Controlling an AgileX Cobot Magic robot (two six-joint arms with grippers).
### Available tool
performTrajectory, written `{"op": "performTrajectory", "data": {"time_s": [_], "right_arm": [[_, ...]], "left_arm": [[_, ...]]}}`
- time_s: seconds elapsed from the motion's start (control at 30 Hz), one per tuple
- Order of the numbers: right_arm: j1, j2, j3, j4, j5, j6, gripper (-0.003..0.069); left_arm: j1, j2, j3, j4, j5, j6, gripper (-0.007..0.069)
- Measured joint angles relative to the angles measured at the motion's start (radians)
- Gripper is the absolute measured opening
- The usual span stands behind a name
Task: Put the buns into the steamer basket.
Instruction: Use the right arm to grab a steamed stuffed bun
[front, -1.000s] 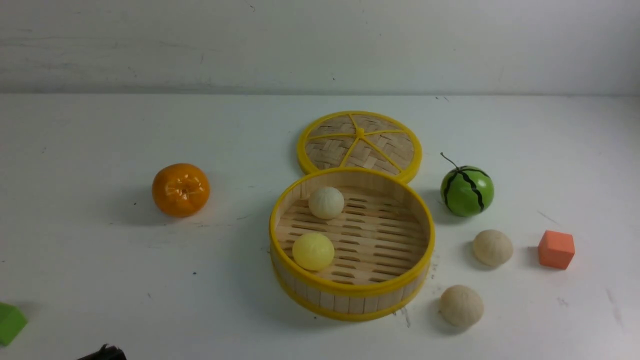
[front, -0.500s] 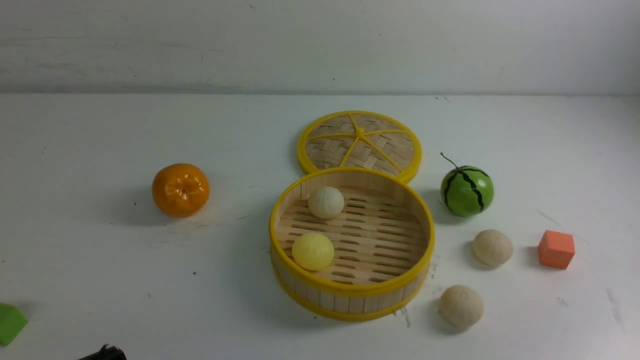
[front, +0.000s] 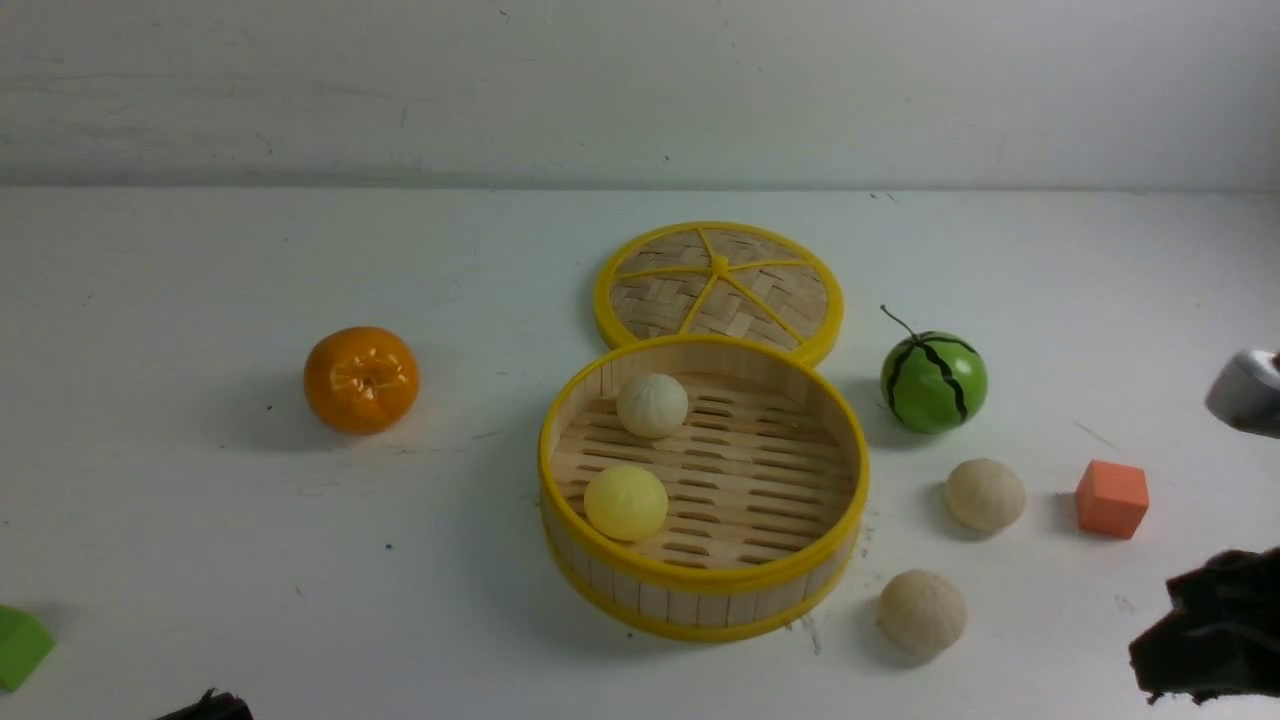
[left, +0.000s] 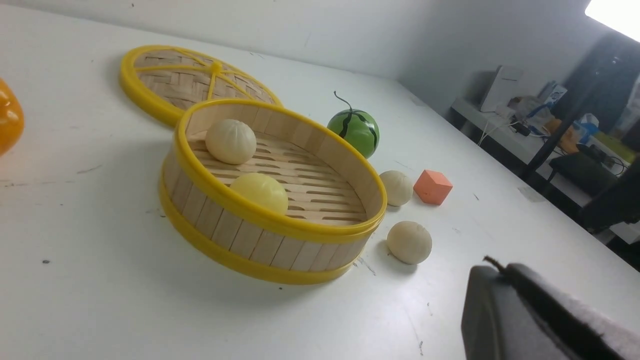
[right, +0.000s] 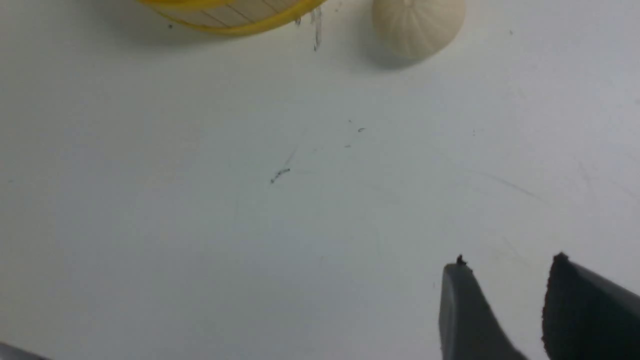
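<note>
Now, with your right gripper (front: 1200, 625) at the front view's lower right, jaws apart and empty, centre them over the nearest bun (front: 921, 612), lying just right of the steamer basket (front: 705, 580), before descending.

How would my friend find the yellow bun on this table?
Find the big round steamer basket in the middle. Two buns sit inside it. The yellow bun lies nearer the robot, and it alone is pale yellow; the other bun is cream-white.
</note>
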Motion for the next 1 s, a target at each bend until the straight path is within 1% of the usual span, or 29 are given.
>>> {"op": "performTrajectory", "data": {"time_s": [0.07,0.2,0.33,0.43,0.53,0.7,1.0], "right_arm": [[0.035,0.109,-0.048,0.010,-0.013,0.000,0.0239],[0.150,0.270,-0.141,-0.011,-0.051,0.016,0.0239],[0.239,0.423,-0.271,-0.144,-0.083,0.112,0.0239],[0.255,0.506,-0.337,-0.233,-0.091,0.174,0.0239],[0.256,0.549,-0.358,-0.264,-0.110,0.196,0.0239],[0.256,0.614,-0.363,-0.265,-0.167,0.198,0.0239],[0.257,0.667,-0.366,-0.260,-0.193,0.201,0.0239]], "left_arm": [[0.000,0.000,0.000,0.000,0.000,0.000,-0.0013],[0.000,0.000,0.000,0.000,0.000,0.000,-0.0013],[0.000,0.000,0.000,0.000,0.001,0.000,-0.0009],[0.000,0.000,0.000,0.000,0.001,0.000,-0.0004],[0.000,0.000,0.000,0.000,0.001,0.000,-0.0001],[0.000,0.000,0.000,0.000,0.002,0.000,0.0004],[0.000,0.000,0.000,0.000,0.004,0.000,0.0011]]}}
